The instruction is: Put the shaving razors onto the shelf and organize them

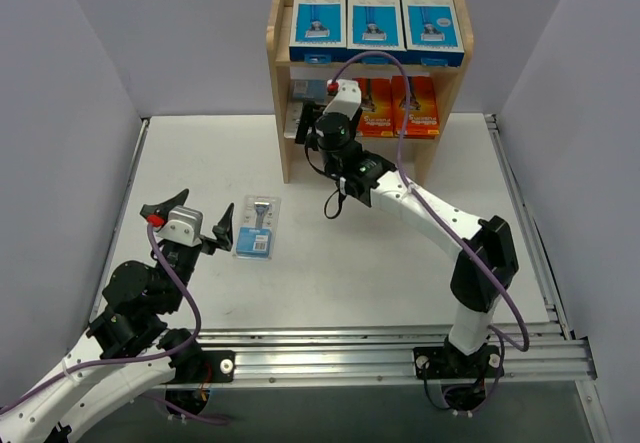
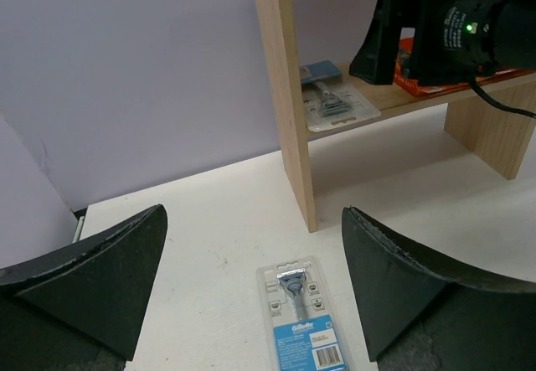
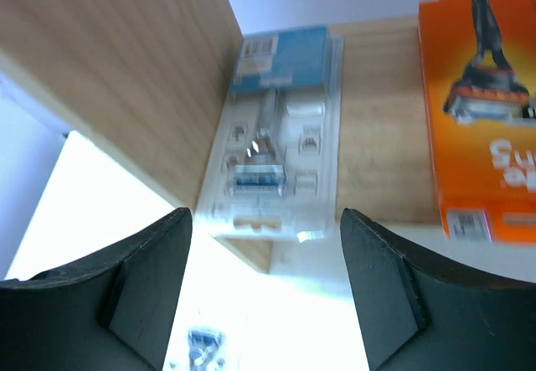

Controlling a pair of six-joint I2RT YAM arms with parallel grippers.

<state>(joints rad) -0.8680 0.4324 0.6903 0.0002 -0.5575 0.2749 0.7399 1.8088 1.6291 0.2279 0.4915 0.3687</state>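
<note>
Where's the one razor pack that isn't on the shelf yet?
The pack lies flat on the table, left of centre in the top view, just right of the left gripper and nearer than the shelf's left side.

Pale unfinished wooden two-tier shelf (image 1: 277, 83), matt, with visible grain. Glossy clear plastic blister card with blue paper label (image 3: 272, 136) beside smooth orange cardboard box (image 3: 481, 103). Matt white tabletop (image 1: 330, 283), brushed silver metal rail (image 1: 380, 358), and matt black, rough-edged fingers (image 2: 92, 279) on left gripper (image 2: 253, 220).
</note>
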